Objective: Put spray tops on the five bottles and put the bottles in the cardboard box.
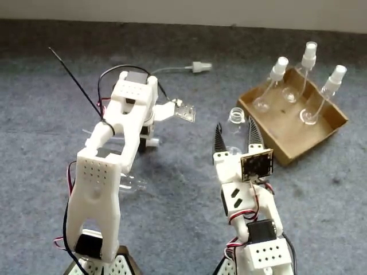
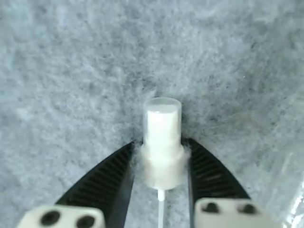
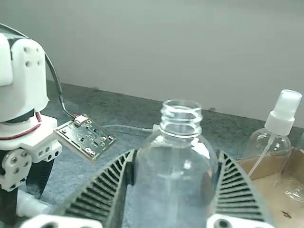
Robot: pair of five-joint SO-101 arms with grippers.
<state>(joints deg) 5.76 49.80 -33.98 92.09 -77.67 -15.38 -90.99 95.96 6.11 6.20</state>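
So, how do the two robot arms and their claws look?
Both are white plastic with perforated panels: the left arm and the right arm. Red, black and white wires run along them. The left claw and right claw have black ribbed fingers. Each wrist carries a small circuit board.

A fixed overhead camera looks down on the grey carpet (image 1: 321,189) and cardboard box (image 1: 284,121). The left wrist camera points straight down, close to the carpet; the right wrist camera looks level, also catching the box.
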